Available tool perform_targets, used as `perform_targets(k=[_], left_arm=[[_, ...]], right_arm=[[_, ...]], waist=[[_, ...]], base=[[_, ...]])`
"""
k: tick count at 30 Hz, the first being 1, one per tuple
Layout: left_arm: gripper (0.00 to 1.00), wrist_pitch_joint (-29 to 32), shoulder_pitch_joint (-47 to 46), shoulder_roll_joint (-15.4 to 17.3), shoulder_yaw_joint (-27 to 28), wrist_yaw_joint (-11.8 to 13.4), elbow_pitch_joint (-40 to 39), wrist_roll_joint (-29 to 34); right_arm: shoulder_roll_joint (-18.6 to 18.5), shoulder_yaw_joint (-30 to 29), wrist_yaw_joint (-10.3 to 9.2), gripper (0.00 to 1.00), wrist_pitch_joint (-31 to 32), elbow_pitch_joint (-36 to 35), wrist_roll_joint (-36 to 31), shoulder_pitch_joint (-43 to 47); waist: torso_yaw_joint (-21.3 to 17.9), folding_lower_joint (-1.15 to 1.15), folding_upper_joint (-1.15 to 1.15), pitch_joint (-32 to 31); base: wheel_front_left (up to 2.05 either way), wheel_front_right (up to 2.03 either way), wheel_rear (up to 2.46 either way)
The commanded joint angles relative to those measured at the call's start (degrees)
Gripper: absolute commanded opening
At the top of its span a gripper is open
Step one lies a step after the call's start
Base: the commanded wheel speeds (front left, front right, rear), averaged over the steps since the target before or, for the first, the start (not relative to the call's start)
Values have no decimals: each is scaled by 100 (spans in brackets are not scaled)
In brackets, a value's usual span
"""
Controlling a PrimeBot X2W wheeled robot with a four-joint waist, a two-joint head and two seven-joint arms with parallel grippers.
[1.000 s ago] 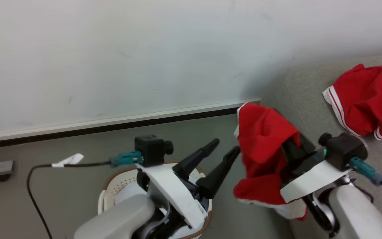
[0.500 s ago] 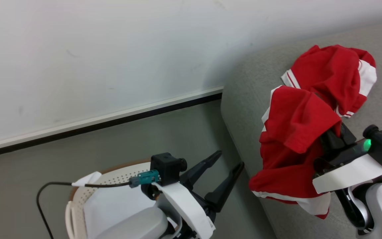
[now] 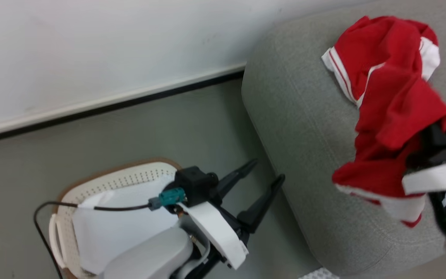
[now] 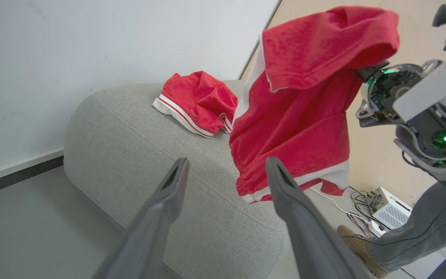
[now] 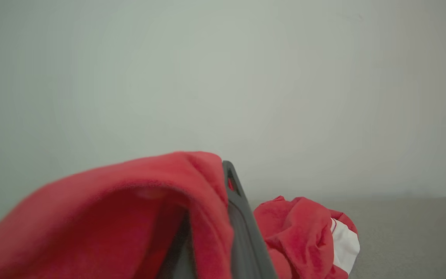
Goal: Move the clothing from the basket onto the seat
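- Right gripper (image 3: 438,137), in the head view, is clamped shut on the held garment (image 3: 395,116). The cloth drapes over its fingers and hangs above the seat (image 3: 292,116), partly in front of the other garment (image 3: 378,42) lying there. Cloth wrapped over the fingers may cling when the jaws part and be dragged back off the seat.
- Left gripper (image 3: 267,170) stands wide open and empty above the floor, between the basket (image 3: 103,174) and the seat. The basket holds a white sheet (image 3: 122,217).
- Left wrist view: the held garment's white hem dangles near the seat's front edge. Released too close to that edge, it could slide to the floor, where cables (image 4: 362,199) and a person's shoe (image 4: 356,246) lie near.
- Right wrist view: red cloth covers one finger and hides much of the landing spot. A blind drop could heap the held garment on the other garment, and both could slip.
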Motion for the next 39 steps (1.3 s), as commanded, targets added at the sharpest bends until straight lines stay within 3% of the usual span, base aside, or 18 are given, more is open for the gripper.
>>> perform_targets(k=[1,9,15,21,25,31,32,34,35,36,39], left_arm=[[100,37,-120,99,41,25,-23,57],[100,328,-803,476,186,122,-368,368],[100,388,-1060,709,379,212,-678,423],[100,339,-1030,975,529,326,-1027,430],[100,297,-889,1151,615,431,-1194,417],[100,207,-598,1348,690,577,-1319,349],[100,193,-520,1365,702,593,-1327,323],[100,133,-371,1412,738,628,-1330,269],[100,117,-305,1440,758,634,-1330,252],[100,91,-243,1455,786,637,-1333,224],[100,60,-94,1468,847,636,-1307,198]], right_arm=[[-30,-127,-13,0,-6,70,19,-302],[-338,-1254,-14,0,178,874,-72,-2254],[-1042,-2090,-14,0,506,1766,-637,-3861],[-1606,-3000,-14,0,685,2757,-1390,-4859],[-1557,-3546,-14,0,511,3309,-1850,-4883],[-1095,-4382,-14,0,89,4150,-2586,-4450],[-1013,-4513,-14,3,32,4253,-2697,-4390],[-854,-4721,-14,49,-77,4461,-2918,-4320],[-788,-4777,-14,95,-82,4557,-3031,-4284],[-726,-4824,-14,100,-100,4634,-3145,-4276],[-628,-4788,-14,100,-137,4780,-3424,-4284]], waist=[[74,0,0,379],[488,0,0,1445],[917,0,0,2042],[1256,0,0,2513],[1422,0,0,2721],[1526,0,0,2761],[1526,0,0,2712],[1519,0,0,2601],[1509,0,0,2544],[1500,0,0,2490],[1463,0,0,2269]], base=[[0,0,0],[0,0,0],[0,0,0],[0,0,0],[0,0,0],[0,0,0],[0,0,0],[0,0,0],[0,0,0],[0,0,0],[0,0,0]])
